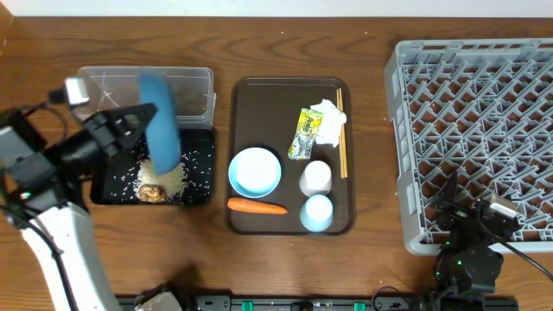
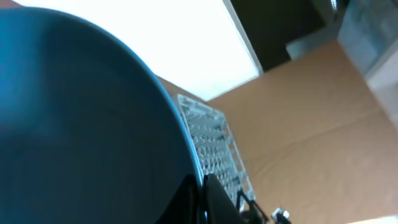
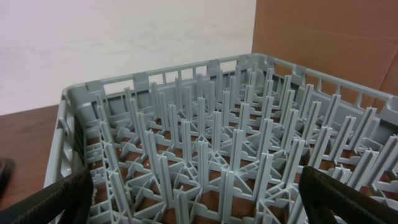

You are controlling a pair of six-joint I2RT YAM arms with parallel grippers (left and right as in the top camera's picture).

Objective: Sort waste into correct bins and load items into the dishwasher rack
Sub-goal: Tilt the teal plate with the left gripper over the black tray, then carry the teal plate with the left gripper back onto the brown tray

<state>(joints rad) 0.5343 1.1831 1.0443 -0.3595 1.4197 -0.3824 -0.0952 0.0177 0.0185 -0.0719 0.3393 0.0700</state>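
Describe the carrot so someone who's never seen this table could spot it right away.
Find the brown serving tray mid-table, left of the big grey rack. The carrot lies along its robot-side edge, beside the white bowl. It is the only orange thing there, long and thin.

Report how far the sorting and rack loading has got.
Done: rice and brown lump lie in the black tray. In hand: left gripper holds the blue plate tipped on edge above it. Left: carrot, wrapper, tissue need binning; bowl, two cups, chopsticks, plate need racking; the rack is empty.
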